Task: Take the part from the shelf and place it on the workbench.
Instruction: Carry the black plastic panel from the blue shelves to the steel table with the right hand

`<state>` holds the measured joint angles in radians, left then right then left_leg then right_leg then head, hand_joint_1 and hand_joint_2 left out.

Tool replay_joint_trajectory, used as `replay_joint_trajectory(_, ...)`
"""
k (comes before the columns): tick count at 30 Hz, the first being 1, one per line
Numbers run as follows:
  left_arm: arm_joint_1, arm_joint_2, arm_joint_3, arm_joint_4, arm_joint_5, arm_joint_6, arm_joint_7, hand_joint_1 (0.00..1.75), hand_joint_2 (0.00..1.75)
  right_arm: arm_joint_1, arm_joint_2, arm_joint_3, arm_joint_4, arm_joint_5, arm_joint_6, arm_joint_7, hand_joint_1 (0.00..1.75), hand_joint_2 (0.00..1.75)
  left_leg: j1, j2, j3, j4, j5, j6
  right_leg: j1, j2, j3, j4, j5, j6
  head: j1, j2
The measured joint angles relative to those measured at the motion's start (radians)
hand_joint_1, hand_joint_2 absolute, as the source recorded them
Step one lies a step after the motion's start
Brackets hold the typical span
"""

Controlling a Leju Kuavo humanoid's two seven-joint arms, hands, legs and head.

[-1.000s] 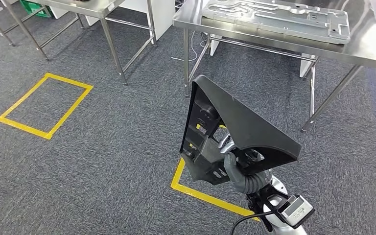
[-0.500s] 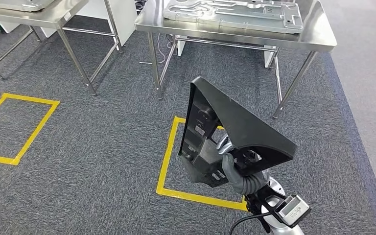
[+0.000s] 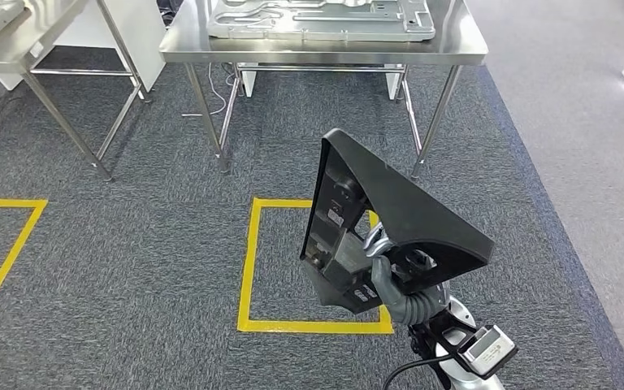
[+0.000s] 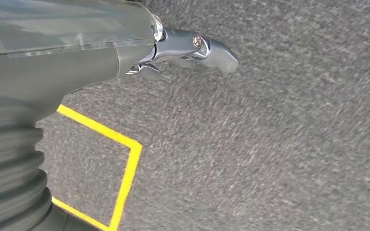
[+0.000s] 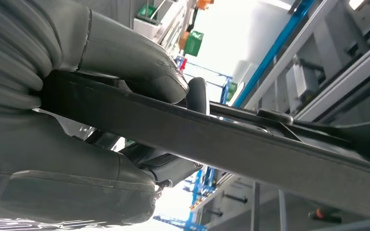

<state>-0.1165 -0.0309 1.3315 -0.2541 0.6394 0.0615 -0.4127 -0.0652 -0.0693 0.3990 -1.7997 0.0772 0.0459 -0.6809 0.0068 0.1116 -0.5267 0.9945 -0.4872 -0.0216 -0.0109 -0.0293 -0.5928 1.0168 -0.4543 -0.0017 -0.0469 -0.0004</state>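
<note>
The part (image 3: 398, 215) is a black triangular plastic panel with ribs and labels on its inner face. My right hand (image 3: 388, 286) grips it by its lower edge and holds it upright, low in the head view. Up close, the thumb (image 5: 125, 53) presses on the panel's thin edge (image 5: 231, 144) and the fingers wrap it from the other side. The steel workbench (image 3: 317, 55) stands ahead, beyond the part. My left hand (image 4: 188, 48) hangs over the carpet and holds nothing; its thumb sticks out.
A large stamped metal plate (image 3: 325, 16) lies on the workbench. A yellow taped square (image 3: 248, 260) marks the grey carpet before the bench. A second steel table (image 3: 16, 50) stands at the far left, with another taped square (image 3: 8, 252) on the floor there.
The whole picture has shifted: the camera has turned, so the workbench and the taped square now lie more centred and squarer ahead. The part stays in my right hand as before.
</note>
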Motion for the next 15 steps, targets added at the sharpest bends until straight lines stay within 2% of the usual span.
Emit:
replay_joint_trajectory(2, -0.004, 0.000, 0.000, 0.000, 0.000, -0.002, 0.001, 0.00, 1.75, 0.004, 0.000, -0.001, -0.004, 0.005, -0.006, 0.000, 1.75, 1.75, 0.006, -0.037, -0.012, 0.038, -0.030, -0.010, -0.003, 0.018, 0.004, -0.005, 0.002, -0.012, 0.000, 0.000)
replay_joint_trajectory(4, -0.001, 0.001, 0.000, 0.000, 0.000, -0.003, 0.002, 0.00, 1.75, 0.006, 0.001, -0.001, -0.007, 0.012, -0.012, 0.000, 1.75, 1.75, 0.009, -0.086, -0.065, 0.156, -0.092, -0.014, -0.004, 0.035, 0.007, -0.007, 0.002, -0.020, 0.000, 0.000)
replay_joint_trajectory(5, 0.002, 0.002, 0.000, 0.000, 0.000, -0.003, 0.002, 0.00, 1.75, 0.008, 0.001, -0.001, -0.007, 0.014, -0.013, 0.000, 1.75, 1.75, 0.010, -0.096, -0.100, 0.227, -0.120, -0.014, -0.002, 0.043, 0.007, -0.006, 0.001, -0.022, 0.000, 0.000)
replay_joint_trajectory(6, 0.005, 0.002, 0.000, 0.000, 0.000, -0.003, 0.003, 0.00, 1.75, 0.010, 0.001, -0.001, -0.007, 0.017, -0.014, 0.000, 1.75, 1.75, 0.009, -0.100, -0.129, 0.280, -0.133, -0.014, 0.000, 0.052, 0.008, -0.005, 0.000, -0.024, 0.000, 0.000)
replay_joint_trajectory(7, 0.007, 0.003, 0.000, 0.000, 0.000, -0.003, 0.005, 0.00, 1.75, 0.013, 0.001, -0.001, -0.007, 0.020, -0.016, 0.000, 1.75, 1.75, 0.009, -0.102, -0.143, 0.298, -0.126, -0.012, 0.001, 0.060, 0.009, -0.004, -0.001, -0.025, 0.000, 0.000)
replay_joint_trajectory(8, 0.007, 0.003, 0.000, 0.000, 0.000, -0.003, 0.008, 0.00, 1.75, 0.014, 0.000, -0.002, -0.007, 0.025, -0.019, 0.000, 1.75, 1.75, 0.009, -0.102, -0.138, 0.275, -0.098, -0.009, 0.002, 0.068, 0.012, -0.003, -0.002, -0.025, 0.000, 0.000)
replay_joint_trajectory(10, 0.006, 0.004, 0.000, 0.000, 0.000, -0.005, 0.013, 0.00, 1.75, 0.016, 0.000, -0.001, -0.007, 0.030, -0.025, 0.000, 1.75, 1.75, 0.008, -0.106, -0.088, 0.145, -0.020, 0.002, 0.004, 0.079, 0.018, -0.001, -0.007, -0.022, 0.000, 0.000)
replay_joint_trajectory(11, 0.005, 0.006, 0.000, 0.000, 0.000, -0.007, 0.015, 0.00, 1.75, 0.015, 0.000, -0.001, -0.007, 0.031, -0.028, 0.000, 1.75, 1.75, 0.006, -0.109, -0.062, 0.081, 0.004, 0.007, 0.006, 0.083, 0.020, 0.001, -0.010, -0.019, 0.000, 0.000)
replay_joint_trajectory(12, 0.004, 0.007, 0.000, 0.000, 0.000, -0.008, 0.016, 0.00, 1.75, 0.016, 0.000, -0.001, -0.007, 0.031, -0.031, 0.000, 1.75, 1.75, 0.004, -0.112, -0.044, 0.039, 0.017, 0.012, 0.007, 0.086, 0.019, 0.002, -0.012, -0.015, 0.000, 0.000)
replay_joint_trajectory(13, 0.003, 0.008, 0.000, 0.000, 0.000, -0.010, 0.017, 0.00, 1.75, 0.016, 0.000, -0.001, -0.008, 0.031, -0.034, 0.000, 1.75, 1.75, 0.001, -0.114, -0.037, 0.020, 0.017, 0.016, 0.008, 0.087, 0.018, 0.002, -0.013, -0.009, 0.000, 0.000)
replay_joint_trajectory(15, 0.002, 0.009, 0.000, 0.000, 0.000, -0.014, 0.017, 0.00, 1.75, 0.018, 0.000, -0.001, -0.009, 0.031, -0.040, 0.000, 1.75, 1.75, 0.001, -0.113, -0.034, 0.013, 0.018, 0.024, 0.007, 0.089, 0.018, 0.001, -0.014, 0.002, 0.000, 0.000)
